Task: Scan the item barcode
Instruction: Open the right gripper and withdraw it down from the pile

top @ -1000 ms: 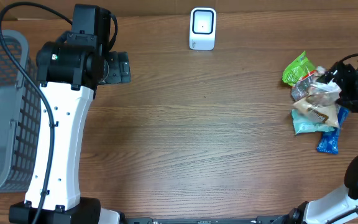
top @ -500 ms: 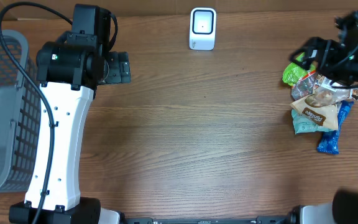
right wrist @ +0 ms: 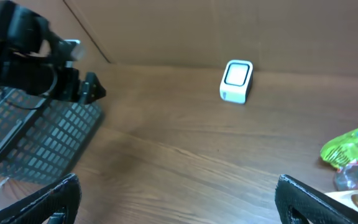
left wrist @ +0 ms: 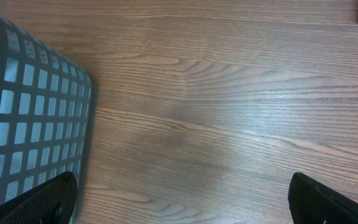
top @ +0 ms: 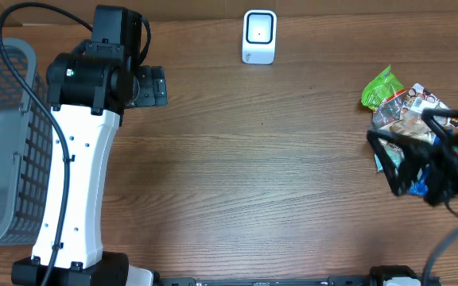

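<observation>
A heap of snack packets point(top: 404, 111) lies at the table's right edge, with a green packet point(top: 382, 86) on its far side; which of them is the item I cannot tell. The green packet point(right wrist: 353, 149) also shows at the right of the right wrist view. My right gripper point(top: 401, 163), blurred, hovers open over the near side of the heap and hides its lower packets; nothing sits between its fingertips point(right wrist: 325, 199). The white barcode scanner point(top: 259, 36) stands at the far middle. My left gripper point(top: 156, 86) stays open over bare wood at the far left.
A grey mesh basket point(top: 2, 151) fills the left edge, close to the left finger point(left wrist: 36, 202) in the left wrist view. The scanner point(right wrist: 236, 81) and the basket point(right wrist: 42, 134) both show in the right wrist view. Brown wood lies between scanner and heap.
The right arm swung from the far side of the heap toward the front edge, its jaws widening. The packets shifted slightly. The left arm has not moved.
</observation>
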